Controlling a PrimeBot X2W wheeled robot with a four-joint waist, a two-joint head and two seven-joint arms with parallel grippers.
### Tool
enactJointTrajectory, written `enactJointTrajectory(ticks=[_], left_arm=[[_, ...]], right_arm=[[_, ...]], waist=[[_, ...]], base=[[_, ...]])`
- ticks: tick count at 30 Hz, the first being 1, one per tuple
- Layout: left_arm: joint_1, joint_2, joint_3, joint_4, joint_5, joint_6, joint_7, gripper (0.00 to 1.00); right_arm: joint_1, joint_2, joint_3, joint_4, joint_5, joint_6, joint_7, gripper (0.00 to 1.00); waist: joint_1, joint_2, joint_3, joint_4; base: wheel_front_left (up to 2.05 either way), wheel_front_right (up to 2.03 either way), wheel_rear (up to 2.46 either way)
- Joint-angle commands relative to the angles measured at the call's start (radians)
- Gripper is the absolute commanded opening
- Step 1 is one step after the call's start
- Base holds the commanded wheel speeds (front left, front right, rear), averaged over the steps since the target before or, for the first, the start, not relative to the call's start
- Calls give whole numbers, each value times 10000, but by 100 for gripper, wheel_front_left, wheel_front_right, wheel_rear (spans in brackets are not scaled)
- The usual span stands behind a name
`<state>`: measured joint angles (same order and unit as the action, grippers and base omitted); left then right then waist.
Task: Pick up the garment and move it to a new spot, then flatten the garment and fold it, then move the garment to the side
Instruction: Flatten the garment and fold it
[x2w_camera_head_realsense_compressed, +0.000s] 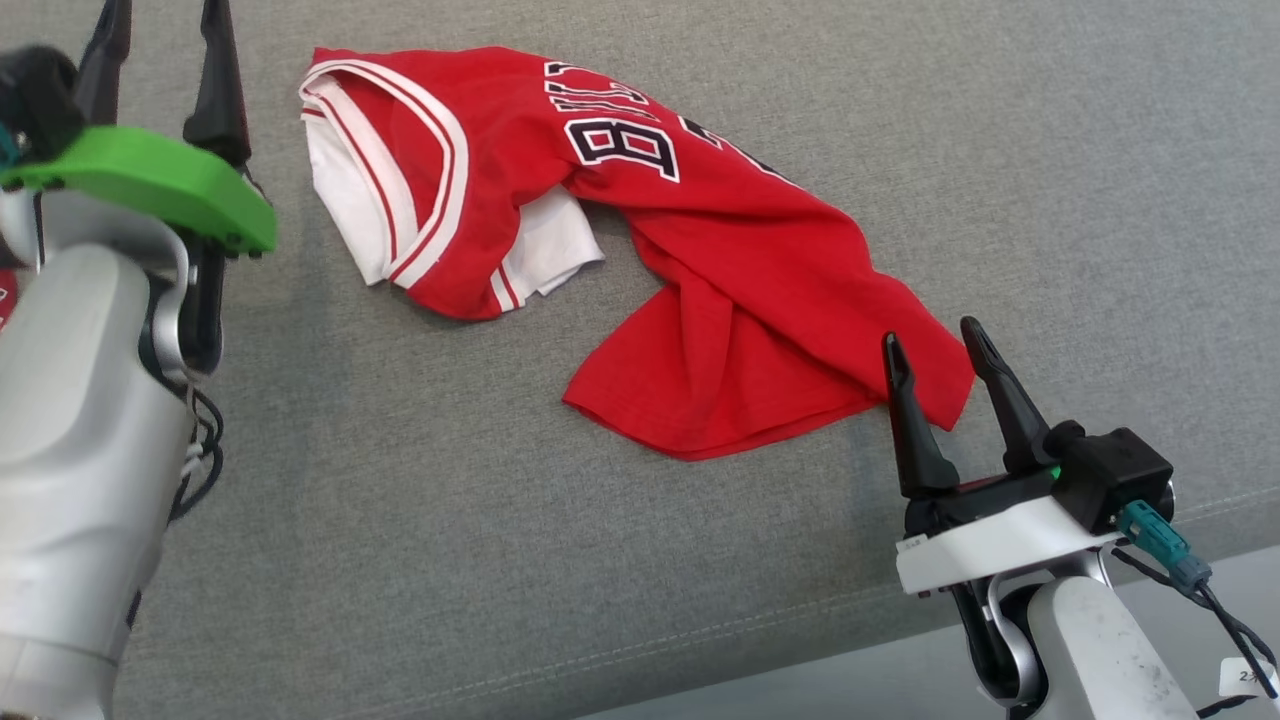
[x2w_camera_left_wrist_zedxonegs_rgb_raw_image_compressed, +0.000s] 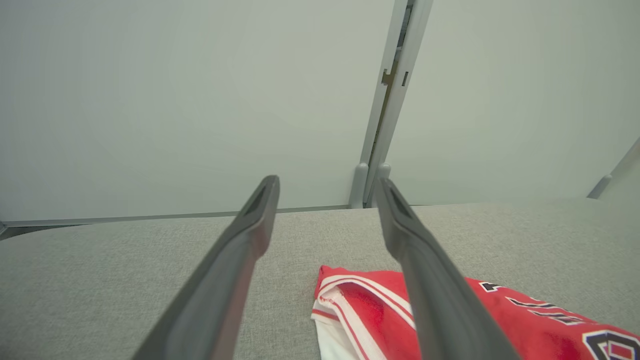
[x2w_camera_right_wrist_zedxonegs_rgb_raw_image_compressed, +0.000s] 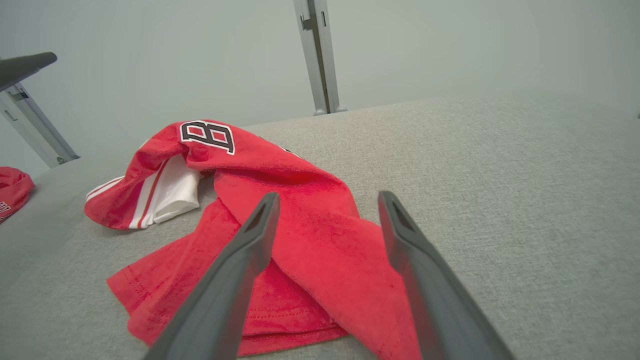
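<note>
On the grey table (x2w_camera_head_realsense_compressed: 500, 560): the red garment (x2w_camera_head_realsense_compressed: 700, 290) lies crumpled and not yet flattened, with striped trim and white lining bunched at one end.
Long axis: diagonal in the head view, from the trimmed end at upper left down to the hem at lower right.
Right pincer (x2w_camera_head_realsense_compressed: 930, 333): fingers apart and empty, tips at the hem corner; I cannot tell whether they touch the cloth.
Left pincer (x2w_camera_head_realsense_compressed: 165, 50): fingers apart and empty, left of the trimmed end, with bare table between.
Nearer arm: the right, in my judgement. The hem lies straight ahead of it, so a short reach down should take it.
Right wrist view: hem layers lie stacked beneath the fingers, and a second red cloth (x2w_camera_right_wrist_zedxonegs_rgb_raw_image_compressed: 12, 190) sits at the far left edge.
Left wrist view: the trimmed end sits low, partly behind one finger, with wall panels (x2w_camera_left_wrist_zedxonegs_rgb_raw_image_compressed: 200, 100) beyond.
</note>
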<state>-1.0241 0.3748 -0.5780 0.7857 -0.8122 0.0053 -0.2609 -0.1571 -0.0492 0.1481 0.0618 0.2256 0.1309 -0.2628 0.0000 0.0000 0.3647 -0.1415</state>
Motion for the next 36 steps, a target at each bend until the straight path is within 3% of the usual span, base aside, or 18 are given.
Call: enactJointTrajectory(ticks=[1, 9, 16, 22, 36], left_arm=[[941, 122, 497, -941, 426, 310, -33, 100], [5122, 177, 2770, -5288, 1953, 1399, -34, 100], [7945, -68, 3489, -7398, 2929, 1629, -35, 100], [9168, -279, 3366, -7931, 3409, 1515, -36, 100], [10548, -597, 3100, -7492, 3792, 1280, -37, 100]], right_arm=[[-120, -24, 44, 33, -160, -3, -44, 100], [-81, -24, 77, 218, -419, -3, -45, 100], [121, -25, 155, 525, -634, -3, -45, 100], [376, -24, 144, 797, -840, -3, -43, 100], [1273, -24, 103, 1187, -1033, -3, -39, 100]], waist=[[0, 0, -230, 286], [0, 0, -645, 724], [0, 0, -1244, 981], [0, 0, -1786, 1230], [0, 0, -3170, 1631]], base=[[0, 0, 0], [0, 0, 0], [0, 0, 0], [0, 0, 0], [0, 0, 0]])
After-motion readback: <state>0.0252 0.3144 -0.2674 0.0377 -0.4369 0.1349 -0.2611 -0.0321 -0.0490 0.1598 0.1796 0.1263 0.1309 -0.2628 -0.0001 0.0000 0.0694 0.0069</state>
